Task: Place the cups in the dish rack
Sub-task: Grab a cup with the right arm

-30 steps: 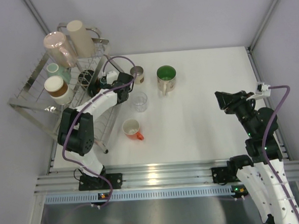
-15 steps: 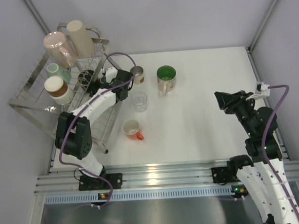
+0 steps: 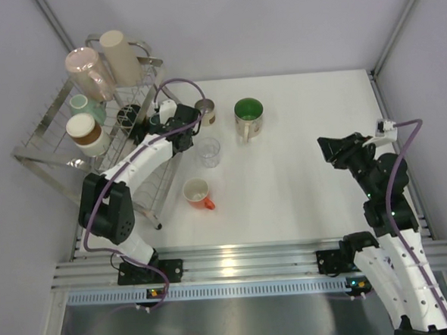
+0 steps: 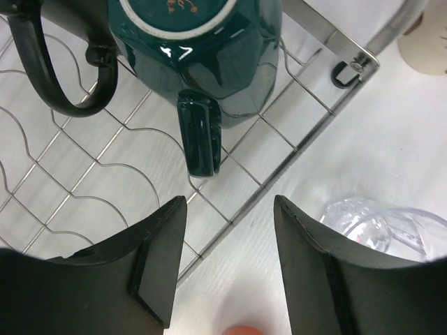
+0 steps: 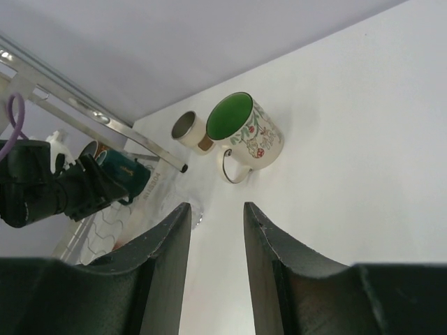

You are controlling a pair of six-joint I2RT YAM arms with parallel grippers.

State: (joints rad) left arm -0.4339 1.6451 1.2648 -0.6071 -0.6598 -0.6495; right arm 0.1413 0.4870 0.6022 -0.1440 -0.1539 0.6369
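- Dark teal mug (image 4: 209,49): lies in the low wire tier at the right edge of the dish rack (image 3: 48,161), base turned up to the left wrist camera, handle pointing at the left gripper.
- Black mug (image 4: 63,70): in the same tier, just left of the dark teal mug.
- Pink cup (image 3: 89,73), beige cup (image 3: 119,56), pale teal cup (image 3: 88,107), brown-banded cup (image 3: 83,134): in the rack's upper tiers, far left.
- Steel cup (image 3: 205,110): upright on the surface (image 3: 297,132), just right of the rack.
- Green-inside mug (image 3: 248,116): upright, right of the steel cup.
- Clear glass (image 3: 207,151): upright, near side of the steel cup, just beside the rack's edge.
- Orange-handled cup (image 3: 198,192): upright, nearest of the four.
- Left gripper (image 4: 229,206): jaws apart, empty, over the rack's edge wire, clear of the teal handle.
- Right gripper (image 5: 215,207): jaws apart, empty, well right of all cups.
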